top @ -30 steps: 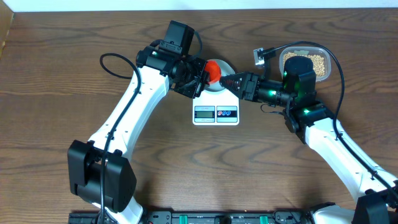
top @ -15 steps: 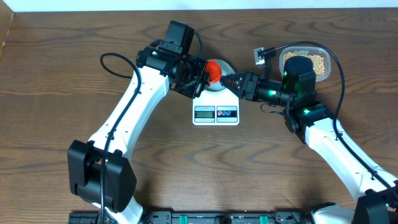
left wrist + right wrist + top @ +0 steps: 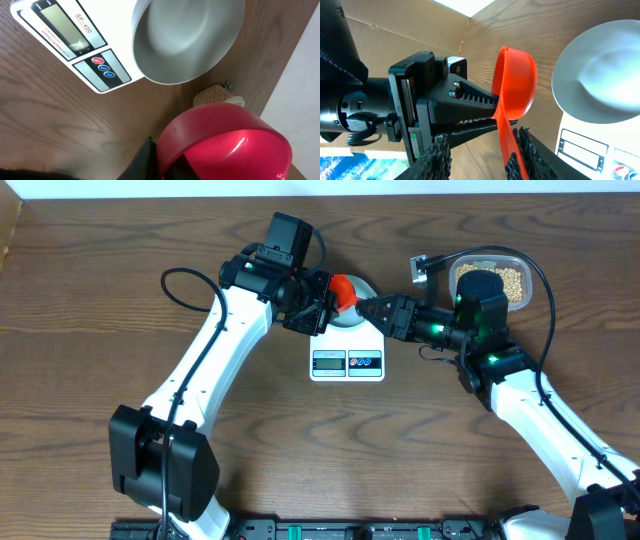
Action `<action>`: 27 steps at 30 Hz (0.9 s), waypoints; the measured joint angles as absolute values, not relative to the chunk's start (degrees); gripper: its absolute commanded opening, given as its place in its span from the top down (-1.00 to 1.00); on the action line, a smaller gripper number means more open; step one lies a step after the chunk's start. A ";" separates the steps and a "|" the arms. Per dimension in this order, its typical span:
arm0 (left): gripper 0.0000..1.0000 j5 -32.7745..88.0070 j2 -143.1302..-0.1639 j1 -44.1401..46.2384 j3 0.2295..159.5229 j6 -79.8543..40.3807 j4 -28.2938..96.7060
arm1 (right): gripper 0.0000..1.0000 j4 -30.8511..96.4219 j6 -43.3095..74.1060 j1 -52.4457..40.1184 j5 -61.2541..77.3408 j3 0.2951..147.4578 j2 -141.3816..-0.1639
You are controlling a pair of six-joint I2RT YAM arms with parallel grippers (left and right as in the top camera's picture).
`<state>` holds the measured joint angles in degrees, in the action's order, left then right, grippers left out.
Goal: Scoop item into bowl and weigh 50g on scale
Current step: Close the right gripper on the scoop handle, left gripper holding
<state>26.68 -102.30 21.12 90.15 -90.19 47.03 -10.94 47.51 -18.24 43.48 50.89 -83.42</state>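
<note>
**Scoop held over the bowl, between two end effectors**

The red scoop [image 3: 342, 290] is gripped by the clenched left end effector [image 3: 326, 306], whose fingers are seen in the right wrist view closed on the handle just below the cup. The cup is held tipped on its side, above the bowl [image 3: 187, 40].

The right end effector [image 3: 368, 308] is placed around the lower handle. Its fingers are spread, one lying close against the handle and the other standing apart from it, so the handle is not clamped from that side.

The bowl is set on the scale [image 3: 90, 55], at the end away from the display and buttons, and its inside is shown as smooth grey in the left wrist view.

The beans [image 3: 512, 280] are kept in the clear tub [image 3: 490, 255] at the far right of the counter, well apart from the scale and partly covered by the right arm.
</note>
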 measured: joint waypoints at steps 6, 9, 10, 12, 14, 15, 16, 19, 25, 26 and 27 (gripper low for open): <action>0.86 26.68 -102.30 21.12 90.15 -90.21 47.03 | 0.21 -10.96 47.79 -18.24 42.92 50.89 -83.42; 0.85 26.68 -102.30 21.12 90.15 -90.21 47.03 | 0.24 -10.96 48.45 -18.24 42.54 50.92 -83.42; 0.85 26.70 -102.30 21.12 90.15 -90.21 47.03 | 0.27 -10.96 48.69 -18.24 42.39 50.89 -83.42; 0.85 26.68 -102.30 21.12 90.15 -90.21 47.03 | 0.29 -10.98 49.06 -18.24 42.09 50.92 -83.42; 0.85 26.70 -102.30 21.12 90.15 -90.24 47.03 | 0.28 -11.25 49.76 -18.24 41.47 50.89 -83.42; 0.85 26.68 -102.30 21.12 90.15 -90.24 47.03 | 0.28 -11.62 50.13 -18.24 41.25 50.89 -83.42; 0.86 26.68 -102.30 21.12 90.15 -90.24 47.00 | 0.27 -11.81 50.26 -18.24 41.17 50.89 -83.42; 0.85 26.68 -102.30 21.12 90.15 -90.43 47.00 | 0.28 -12.05 50.68 -18.24 40.93 50.89 -83.42; 0.85 26.70 -102.30 21.12 90.15 -92.36 46.98 | 0.28 -12.25 50.89 -18.24 40.64 50.89 -83.42; 0.86 26.70 -102.30 21.12 90.15 -92.82 46.96 | 0.28 -12.25 50.92 -18.24 40.62 50.92 -83.42; 0.86 26.68 -102.30 21.12 90.15 -93.06 46.94 | 0.28 -12.25 50.89 -18.24 40.60 50.89 -83.42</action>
<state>26.68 -102.30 21.12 90.15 -93.06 46.94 -12.25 50.89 -18.24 40.60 50.89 -83.42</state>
